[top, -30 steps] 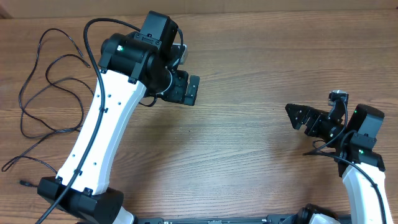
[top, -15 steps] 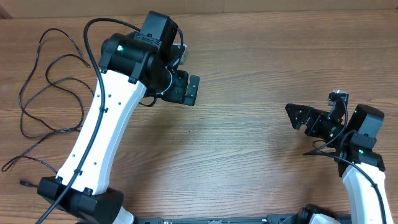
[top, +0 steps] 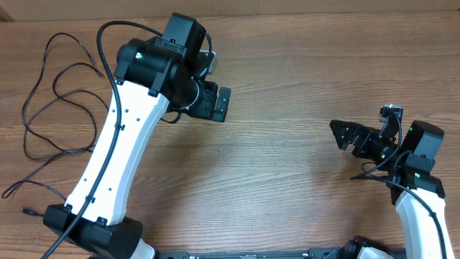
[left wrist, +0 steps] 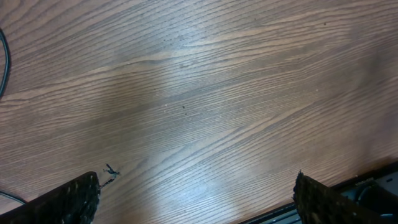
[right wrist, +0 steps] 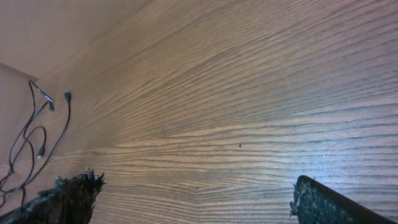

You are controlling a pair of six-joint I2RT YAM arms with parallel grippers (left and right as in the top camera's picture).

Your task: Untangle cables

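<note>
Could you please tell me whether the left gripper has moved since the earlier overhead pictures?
No. The left gripper sits at the same spot against the table's back edge and wood grain, open above bare wood.

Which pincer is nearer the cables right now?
Left. The left pincer hovers just right of the cables; the right pincer is much farther to their right. Both are open.

The left arm (top: 118,144) has a long white part with tiny dark screws (top: 119,126) and big round black joints at both ends. A thick black cable (top: 106,61) runs along it. A little green light (top: 150,53) glows on top. The right arm (top: 420,216) is white and black too. The left gripper (top: 215,105) and right gripper (top: 339,135) are black.
</note>
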